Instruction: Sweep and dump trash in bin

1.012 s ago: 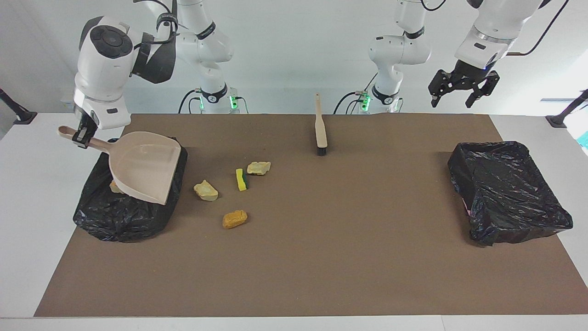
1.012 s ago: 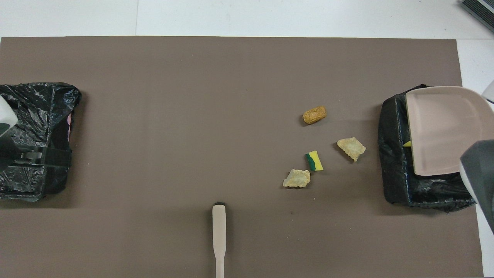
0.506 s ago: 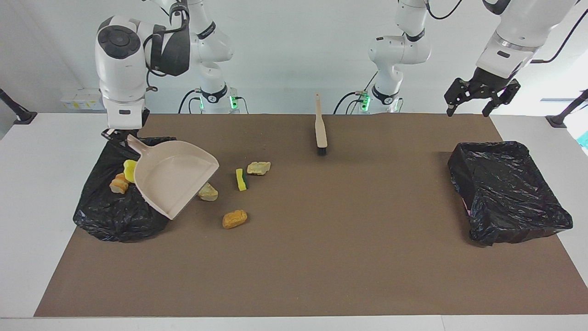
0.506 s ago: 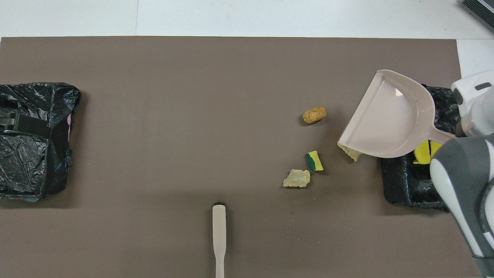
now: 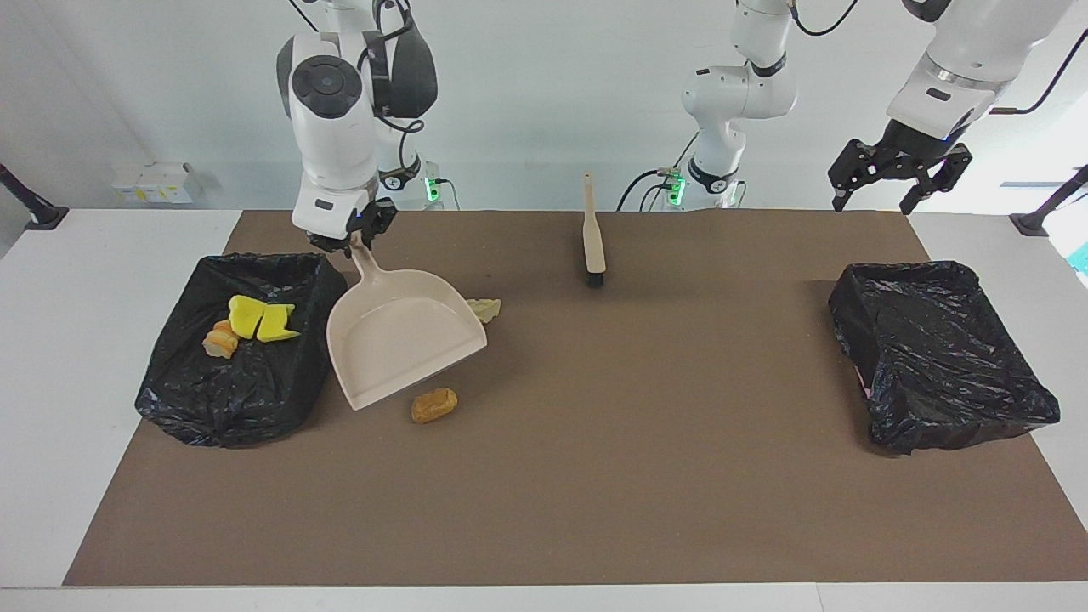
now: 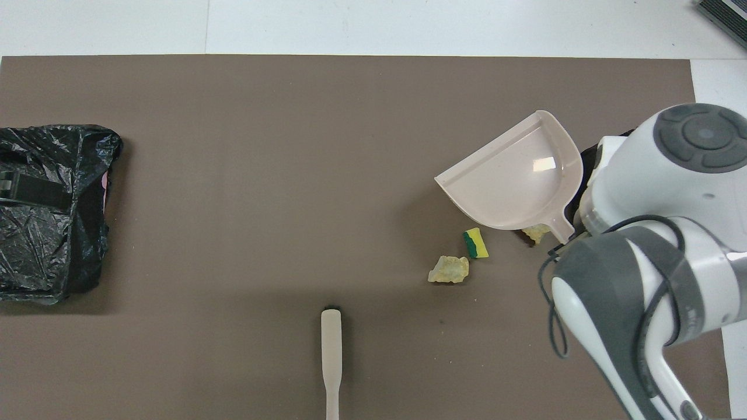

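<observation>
My right gripper (image 5: 351,244) is shut on the handle of the beige dustpan (image 5: 399,342), which hangs tilted over loose trash on the brown mat. An orange lump (image 5: 434,405) lies just past the pan's lip, and a tan lump (image 5: 486,308) peeks out beside it. In the overhead view a green-backed sponge (image 6: 475,243) and two tan lumps (image 6: 448,269) (image 6: 536,233) show near the dustpan (image 6: 513,175). The black-lined bin (image 5: 195,399) at the right arm's end holds yellow sponge pieces (image 5: 255,319) and a bread lump (image 5: 219,342). My left gripper (image 5: 880,197) waits open in the air near the second bin.
The beige brush (image 5: 593,234) with black bristles lies on the mat close to the robots, mid-table, and its handle (image 6: 331,356) shows from overhead. A second black-lined bin (image 5: 935,357) sits at the left arm's end. White table borders the mat.
My right arm swung the dustpan off the bin and out over the loose pieces on the mat, uncovering the trash inside the bin. The left gripper shifted slightly toward its end of the table.
</observation>
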{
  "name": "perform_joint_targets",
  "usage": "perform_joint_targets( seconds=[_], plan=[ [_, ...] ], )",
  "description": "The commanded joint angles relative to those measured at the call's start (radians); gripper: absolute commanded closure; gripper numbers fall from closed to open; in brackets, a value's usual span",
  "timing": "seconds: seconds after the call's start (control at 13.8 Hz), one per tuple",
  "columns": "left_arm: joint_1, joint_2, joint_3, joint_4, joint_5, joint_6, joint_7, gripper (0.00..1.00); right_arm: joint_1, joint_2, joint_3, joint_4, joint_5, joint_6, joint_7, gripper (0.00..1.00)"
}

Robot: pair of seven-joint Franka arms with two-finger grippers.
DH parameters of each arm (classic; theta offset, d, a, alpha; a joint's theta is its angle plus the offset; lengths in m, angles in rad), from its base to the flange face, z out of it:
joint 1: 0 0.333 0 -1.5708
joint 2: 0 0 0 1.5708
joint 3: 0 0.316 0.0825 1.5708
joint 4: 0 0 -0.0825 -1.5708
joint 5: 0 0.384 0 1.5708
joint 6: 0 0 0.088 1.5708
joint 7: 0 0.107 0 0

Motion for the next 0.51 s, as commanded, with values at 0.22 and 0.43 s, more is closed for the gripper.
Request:
perform_joint_targets(
  seconds=[0.22,0.43],
  plan=[
    [0.009,-0.004,-0.003,0.009,0.001,-0.016,0.005,0.0,0.101,0.061,-0.003,0.016,0.242,0.002,0.331,1.0],
    [0.007,-0.005,-0.004,0.009,0.001,-0.03,0.005,0.0,0.172,0.101,0.0,0.032,0.288,0.077,0.498,1.0]
  ],
)
